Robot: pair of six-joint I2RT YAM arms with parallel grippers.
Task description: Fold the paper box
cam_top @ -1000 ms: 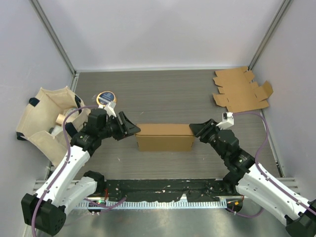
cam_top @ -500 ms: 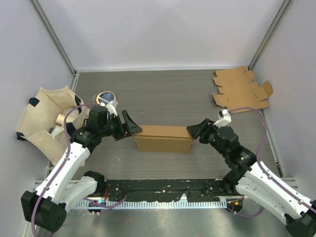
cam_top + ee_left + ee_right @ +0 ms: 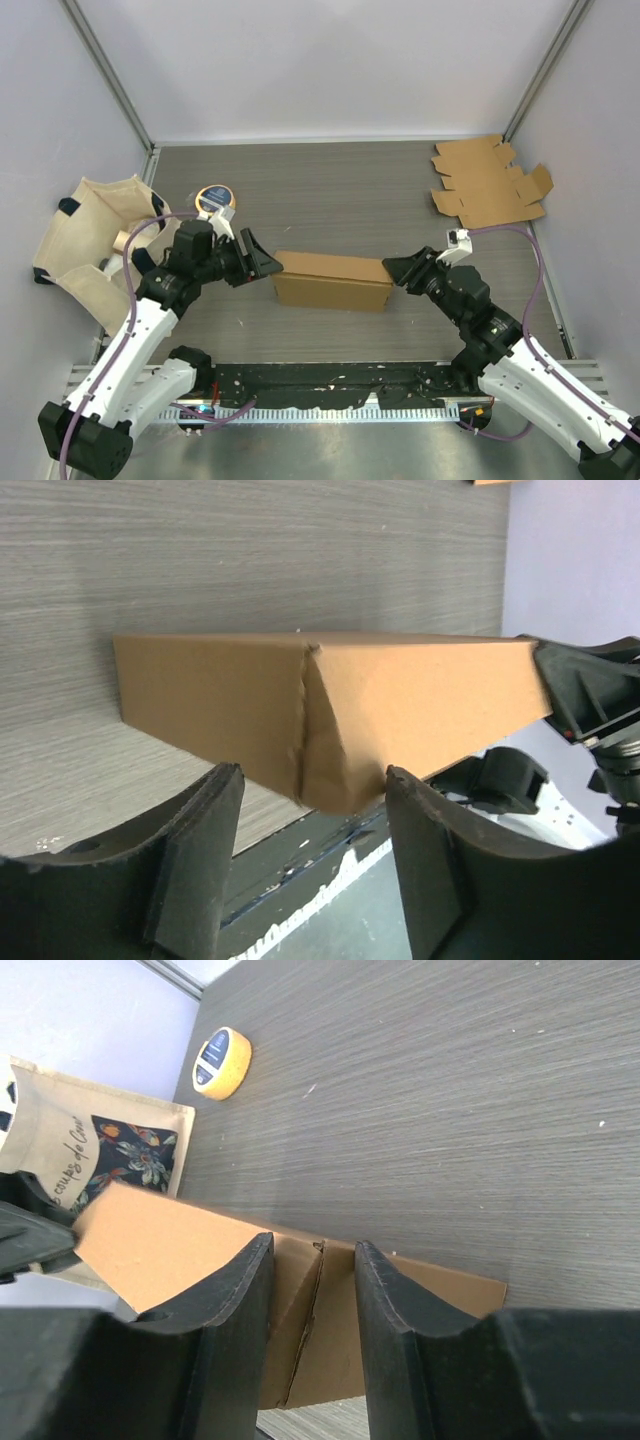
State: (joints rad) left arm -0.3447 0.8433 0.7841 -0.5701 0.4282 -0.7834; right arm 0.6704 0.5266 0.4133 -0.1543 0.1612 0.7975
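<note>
looking down on the grey table (image 3: 330,190), the biggest thing on it is the canvas bag (image 3: 90,235), slumping at the 9 o'clock edge. next in size, a flat cardboard blank (image 3: 488,185) is lying unfolded at about 2 o'clock, well apart from the work.

the paper box (image 3: 332,279) is sitting at the table's centre, slightly toward 6 o'clock, its long side running from 9 to 3. it is already standing as a closed, low rectangular shape with walls up and top down, so most of the folding appears to be done. the corner seen from the left wrist is showing a wrinkled, slightly bulging seam, so i judge that squaring and tucking the ends is what is left.

the left gripper (image 3: 265,260) is waiting at the box's 9 o'clock end, its fingers (image 3: 200,850) spread wide on either side of that corner, with gaps showing and nothing held. the right gripper (image 3: 398,268) is sitting at the 3 o'clock end, its fingers (image 3: 235,1310) standing only narrowly apart over the end face. nothing is pinched between them, and whether the tips are touching the cardboard i cannot tell.

smallest, a yellow tape roll (image 3: 214,197) is resting at 10 o'clock, near the bag.
</note>
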